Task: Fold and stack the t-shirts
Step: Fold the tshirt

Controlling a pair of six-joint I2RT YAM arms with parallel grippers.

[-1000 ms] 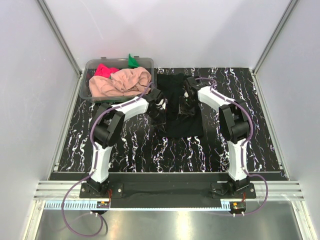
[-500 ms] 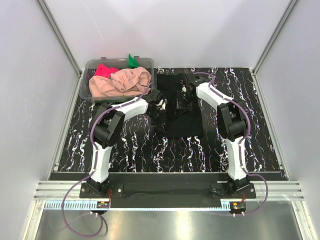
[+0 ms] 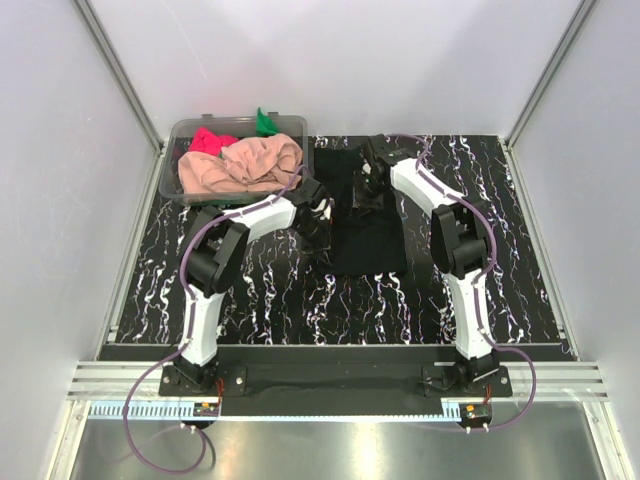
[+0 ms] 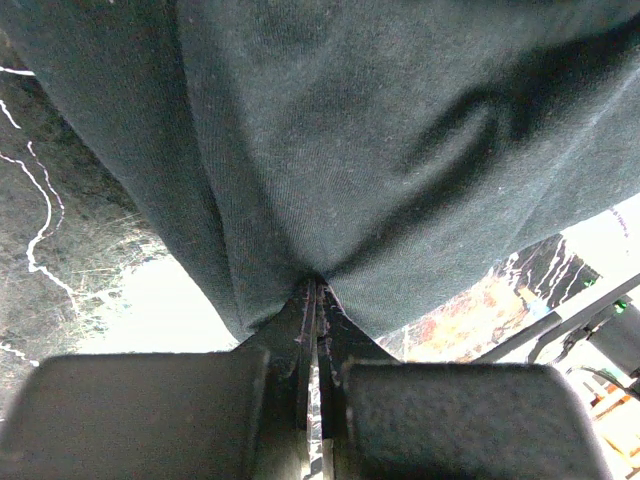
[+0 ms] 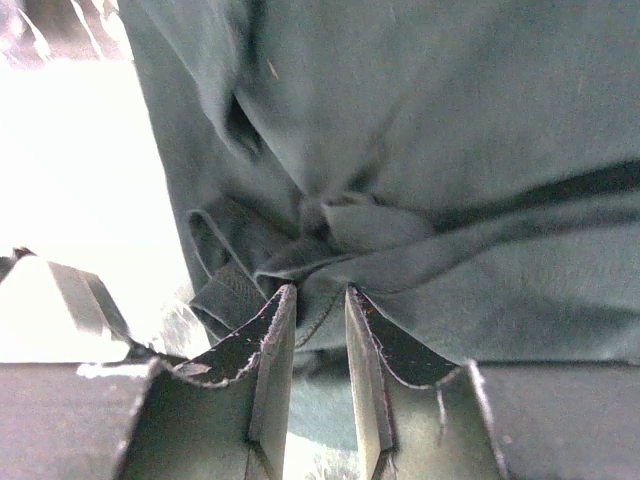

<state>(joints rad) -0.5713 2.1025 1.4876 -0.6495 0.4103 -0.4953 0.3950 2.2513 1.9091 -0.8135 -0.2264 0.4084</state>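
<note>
The black t-shirt (image 3: 368, 240) lies on the marbled table between the two arms. My left gripper (image 3: 322, 235) is at the shirt's left edge. In the left wrist view this gripper (image 4: 316, 285) is shut on a pinch of the black cloth (image 4: 350, 130), which spreads away from the fingertips. My right gripper (image 3: 363, 190) is over the far part of the shirt. In the right wrist view its fingers (image 5: 320, 295) stand a little apart, with a bunched fold of the black cloth (image 5: 450, 120) between them. The peach-pink t-shirt (image 3: 240, 165), the pink-red t-shirt (image 3: 210, 140) and the green t-shirt (image 3: 265, 122) lie heaped in the tub.
The clear plastic tub (image 3: 170, 185) stands at the back left corner of the table, close behind my left arm. White walls and metal rails enclose the table on three sides. Bare marbled surface shows to the right of the right arm and in front of the shirt.
My right gripper has moved towards the back of the table, and its jaws have narrowed slightly. The left gripper has stayed in place, shut.
</note>
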